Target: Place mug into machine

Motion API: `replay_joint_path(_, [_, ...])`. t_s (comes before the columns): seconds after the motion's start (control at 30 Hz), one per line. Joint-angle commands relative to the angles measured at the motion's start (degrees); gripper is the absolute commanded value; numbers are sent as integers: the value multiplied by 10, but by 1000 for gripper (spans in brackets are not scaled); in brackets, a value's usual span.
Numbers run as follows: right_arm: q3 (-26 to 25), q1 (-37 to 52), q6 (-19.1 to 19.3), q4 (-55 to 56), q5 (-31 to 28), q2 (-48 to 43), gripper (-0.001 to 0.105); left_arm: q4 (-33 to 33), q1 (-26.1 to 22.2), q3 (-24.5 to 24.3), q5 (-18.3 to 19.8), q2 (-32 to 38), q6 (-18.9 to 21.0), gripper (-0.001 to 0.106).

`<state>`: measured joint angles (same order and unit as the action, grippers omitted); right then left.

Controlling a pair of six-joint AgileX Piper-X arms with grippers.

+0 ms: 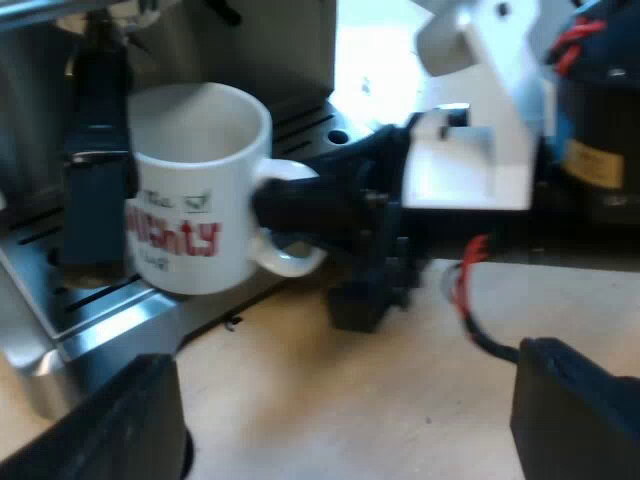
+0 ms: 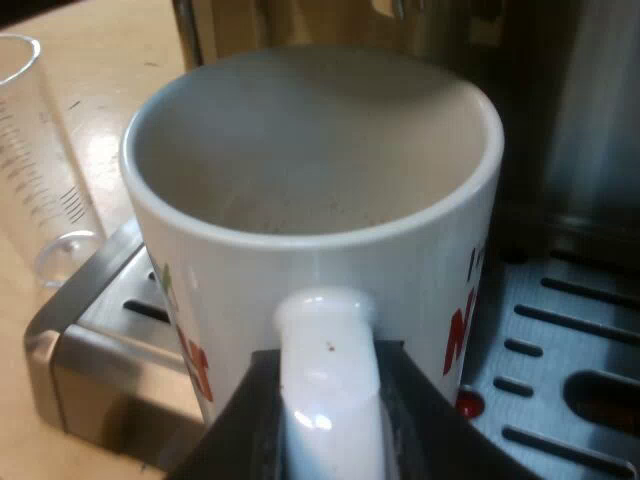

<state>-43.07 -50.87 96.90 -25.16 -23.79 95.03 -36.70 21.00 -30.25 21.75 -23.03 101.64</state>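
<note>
Tally: 1 mug (image 1: 215, 200). 1 espresso machine (image 2: 590, 120) w/ 1 slotted drip tray (image 2: 560, 330). 1 measuring glass (image 2: 40, 170). 2 grippers, i.e. 1 left gripper (image 1: 340, 430) + 1 right gripper (image 1: 275, 210), 2 black fingers ea. 1 wooden table (image 1: 300, 370).

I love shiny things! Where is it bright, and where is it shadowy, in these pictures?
Left wrist view: white glare beyond the right gripper holding the mug; the machine's drip tray glints. Right wrist view: a shiny spot on the mug's handle, soft shadow inside the mug.
</note>
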Motion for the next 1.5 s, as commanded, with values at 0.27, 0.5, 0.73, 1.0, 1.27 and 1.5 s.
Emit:
replay_joint_path(0.27, [-64, 0, 23, -27, -18, 42, 0, 10, -1, -4, 12, 0, 0, 69])
replay_joint_path(0.5, [-81, 20, 22, -30, -34, 59, 0, 9, -1, -4, 12, 0, 0, 69])
replay_joint_path(0.73, [-82, 36, 23, -33, -25, 59, 0, 9, -1, -4, 12, 0, -1, 69])
replay_joint_path(1.0, [-86, 35, 50, -32, 0, 67, 0, 9, -1, -4, 12, 0, -1, 69])
replay_joint_path(1.27, [-124, 35, 50, -29, -5, 93, 0, 9, -1, -4, 12, 0, -1, 69])
replay_joint_path(1.5, [-124, 35, 49, -19, -18, 92, 0, 9, -1, -4, 12, 0, -1, 69])
